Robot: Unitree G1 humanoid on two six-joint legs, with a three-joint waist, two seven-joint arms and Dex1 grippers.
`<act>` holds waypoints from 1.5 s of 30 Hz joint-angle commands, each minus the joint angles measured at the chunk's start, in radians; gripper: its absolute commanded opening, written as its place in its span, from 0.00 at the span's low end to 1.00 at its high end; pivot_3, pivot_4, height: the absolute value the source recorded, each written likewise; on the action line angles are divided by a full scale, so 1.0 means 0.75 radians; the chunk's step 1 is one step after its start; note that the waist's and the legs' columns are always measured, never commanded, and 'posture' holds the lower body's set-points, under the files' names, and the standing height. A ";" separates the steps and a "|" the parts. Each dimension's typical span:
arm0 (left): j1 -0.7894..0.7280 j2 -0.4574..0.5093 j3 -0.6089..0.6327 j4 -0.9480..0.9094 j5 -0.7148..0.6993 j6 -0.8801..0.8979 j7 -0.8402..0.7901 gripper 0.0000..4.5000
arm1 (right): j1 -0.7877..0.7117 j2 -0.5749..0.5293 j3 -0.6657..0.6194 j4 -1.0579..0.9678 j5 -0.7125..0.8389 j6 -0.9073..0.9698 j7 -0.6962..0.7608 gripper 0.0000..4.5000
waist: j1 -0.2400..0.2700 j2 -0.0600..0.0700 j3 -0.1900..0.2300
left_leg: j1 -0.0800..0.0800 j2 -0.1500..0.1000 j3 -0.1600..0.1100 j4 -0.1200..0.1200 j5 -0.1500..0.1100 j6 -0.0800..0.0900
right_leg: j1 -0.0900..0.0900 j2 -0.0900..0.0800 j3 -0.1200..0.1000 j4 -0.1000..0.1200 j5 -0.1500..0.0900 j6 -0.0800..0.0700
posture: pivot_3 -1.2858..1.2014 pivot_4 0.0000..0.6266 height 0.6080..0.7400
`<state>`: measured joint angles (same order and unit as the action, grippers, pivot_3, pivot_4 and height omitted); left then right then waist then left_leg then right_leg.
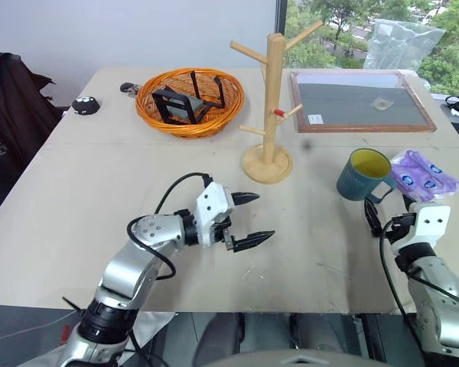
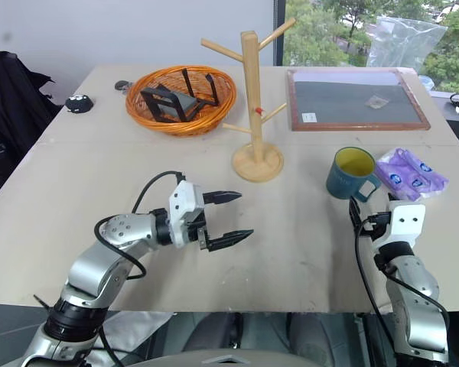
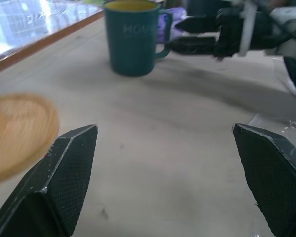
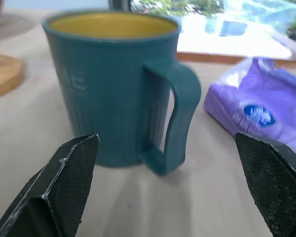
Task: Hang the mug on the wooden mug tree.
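I note the mug [image 4: 113, 84] stands upright just ahead of my open right hand [image 4: 167, 187], handle toward it; left hand [image 1: 249, 220] open, farther.

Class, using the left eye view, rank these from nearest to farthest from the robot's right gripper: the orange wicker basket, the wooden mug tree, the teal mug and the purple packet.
Measured from the right gripper:
1. Teal-blue ceramic mug, just ahead of it.
2. Purple plastic packet, ahead, on its right; nearly as close as the mug.
3. Light wooden mug tree, farther toward the table's middle.
4. Orange wicker basket, farthest, far left corner.
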<state>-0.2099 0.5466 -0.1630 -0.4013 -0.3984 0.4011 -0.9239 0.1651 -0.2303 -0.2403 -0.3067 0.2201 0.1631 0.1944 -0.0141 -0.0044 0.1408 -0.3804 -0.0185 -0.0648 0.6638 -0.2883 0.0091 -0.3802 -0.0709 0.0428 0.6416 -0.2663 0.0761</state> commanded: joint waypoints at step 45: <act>0.195 -0.278 0.454 -0.054 -0.280 -0.324 0.175 1.00 | -1.312 -0.637 0.420 -0.108 0.356 1.118 0.543 0.00 | 0.004 -0.009 0.011 | -0.006 0.003 -0.004 0.006 -0.001 0.002 | -0.001 -0.002 -0.004 -0.001 0.001 0.000 | 0.52 0.24 1.00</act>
<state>-0.0766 0.3303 0.1605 -0.4174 -0.5931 0.1884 -0.7891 -0.7635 -0.7137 0.0797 -0.3719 0.4704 0.9222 0.6183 -0.0109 -0.0110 0.1487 -0.3849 -0.0162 -0.0678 0.6684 -0.2885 0.0097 -0.3808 -0.0727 0.0399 0.6411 -0.2659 0.0764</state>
